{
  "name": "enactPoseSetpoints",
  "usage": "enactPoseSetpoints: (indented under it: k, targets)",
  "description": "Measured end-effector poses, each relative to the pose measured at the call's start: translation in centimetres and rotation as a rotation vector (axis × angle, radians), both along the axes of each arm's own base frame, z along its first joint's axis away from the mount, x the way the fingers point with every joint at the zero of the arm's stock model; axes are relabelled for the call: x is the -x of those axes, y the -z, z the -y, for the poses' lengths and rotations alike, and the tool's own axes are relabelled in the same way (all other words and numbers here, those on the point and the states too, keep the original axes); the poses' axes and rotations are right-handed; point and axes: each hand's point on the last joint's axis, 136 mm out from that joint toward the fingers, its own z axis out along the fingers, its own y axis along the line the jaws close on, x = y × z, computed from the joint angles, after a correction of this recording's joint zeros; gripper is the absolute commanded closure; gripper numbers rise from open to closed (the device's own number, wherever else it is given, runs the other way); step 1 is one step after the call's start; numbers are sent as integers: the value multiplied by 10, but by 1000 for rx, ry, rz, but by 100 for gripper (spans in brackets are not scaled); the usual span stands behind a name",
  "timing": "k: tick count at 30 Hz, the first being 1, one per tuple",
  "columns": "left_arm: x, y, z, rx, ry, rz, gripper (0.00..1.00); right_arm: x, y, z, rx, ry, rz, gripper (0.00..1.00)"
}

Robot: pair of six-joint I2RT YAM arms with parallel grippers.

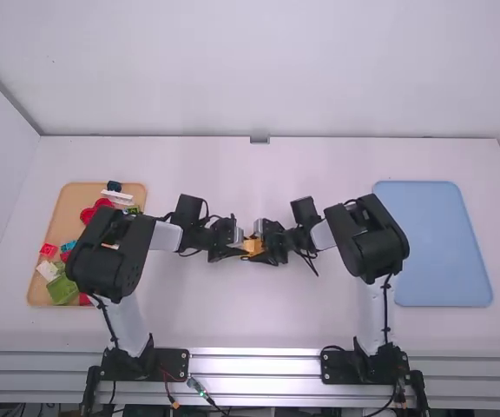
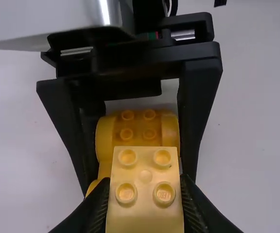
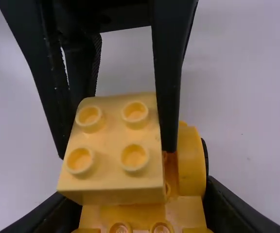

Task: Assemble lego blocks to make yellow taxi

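Near the middle of the table in the high view, my left gripper point(image 1: 240, 249) and right gripper point(image 1: 266, 250) meet at a yellow lego piece point(image 1: 253, 247). The left wrist view has my left gripper point(image 2: 145, 187) shut on a pale yellow two-by-two block point(image 2: 146, 175), with a darker yellow body point(image 2: 138, 127) between the other arm's fingers. In the right wrist view my right gripper point(image 3: 136, 196) is shut on that yellow body point(image 3: 191, 160), and the pale block point(image 3: 113, 138) overlaps it. Whether the two are joined, I cannot tell.
On the left stands an orange tray point(image 1: 69, 204) with several red, green, white and blue pieces, partly under the left arm. A light blue tray point(image 1: 437, 243) lies on the right, beside the right arm. A silver metal rail stretches between the arm bases.
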Motion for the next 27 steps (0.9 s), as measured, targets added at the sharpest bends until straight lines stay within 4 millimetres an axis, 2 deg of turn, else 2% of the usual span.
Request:
enactPoseSetpoints:
  k: [7, 27]
  targets:
    - [-6, 2, -1, -20, -30, 5, 96, 5, 1, 1, -3, -23, -1, 45]
    - [1, 3, 3, -18, -17, -35, 93, 5, 0, 1, -6, -24, 4, 45]
